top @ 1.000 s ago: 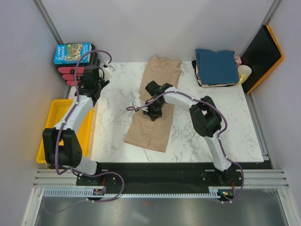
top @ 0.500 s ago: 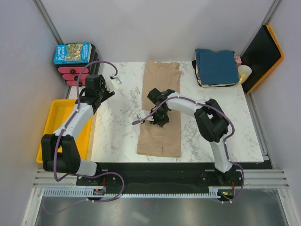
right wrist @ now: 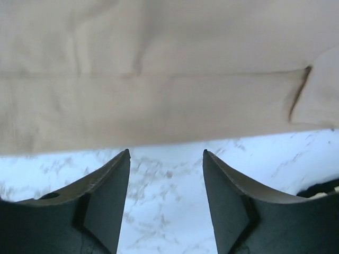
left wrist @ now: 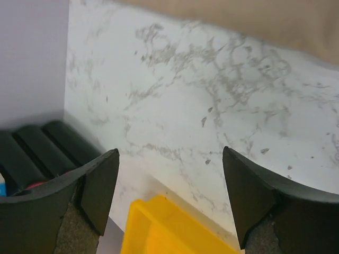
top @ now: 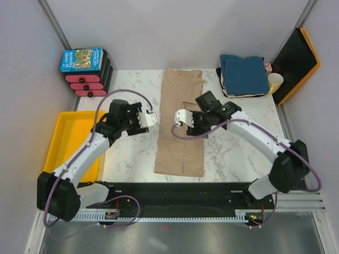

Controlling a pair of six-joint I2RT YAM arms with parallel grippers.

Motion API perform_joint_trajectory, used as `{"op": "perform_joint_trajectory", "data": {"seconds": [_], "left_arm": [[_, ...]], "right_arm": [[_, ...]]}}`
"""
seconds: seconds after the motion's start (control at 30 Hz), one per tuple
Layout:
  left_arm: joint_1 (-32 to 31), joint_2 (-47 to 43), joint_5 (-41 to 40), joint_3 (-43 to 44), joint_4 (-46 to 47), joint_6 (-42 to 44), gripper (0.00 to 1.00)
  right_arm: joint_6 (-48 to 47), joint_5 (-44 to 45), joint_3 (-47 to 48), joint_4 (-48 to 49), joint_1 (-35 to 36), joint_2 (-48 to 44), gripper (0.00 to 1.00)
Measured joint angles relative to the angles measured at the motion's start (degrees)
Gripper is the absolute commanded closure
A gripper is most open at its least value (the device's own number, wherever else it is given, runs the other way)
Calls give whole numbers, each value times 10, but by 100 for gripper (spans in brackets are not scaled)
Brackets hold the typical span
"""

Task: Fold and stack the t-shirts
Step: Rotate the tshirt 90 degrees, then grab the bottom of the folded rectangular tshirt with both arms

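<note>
Showing the fold half done: the tan t-shirt lies flat at the centre of the table, folded lengthwise into a strip running twelve to six o'clock. Finished shirts sit stacked at two o'clock, the teal t-shirt uppermost. My left gripper, at the strip's nine o'clock, and my right gripper, at its three o'clock edge, both gape wide and empty. Cross-folding and stacking, I judge, are left.

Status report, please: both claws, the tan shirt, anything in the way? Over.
Left claw open, empty. Right claw open, empty, at edge of tan shirt. Shirt flat, long folded strip. Nothing lies on it.
</note>
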Motion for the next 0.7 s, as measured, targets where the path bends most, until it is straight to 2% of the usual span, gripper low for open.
{"op": "perform_joint_trajectory", "data": {"seconds": [0.13,0.33,0.5,0.7], "left_arm": [[-65,-103,48,-129,17,127,4],[-78,-215,167,-263,2,363,2],[-79,-221,259,-316,2,487,2],[-79,-200,350,-360,4,537,2]], "right_arm": [[-94,30,-166,7,9,-119,29],[-277,43,-285,-6,18,-149,23],[-421,40,-369,2,31,-223,25],[-518,22,-479,49,59,-293,25]]}}
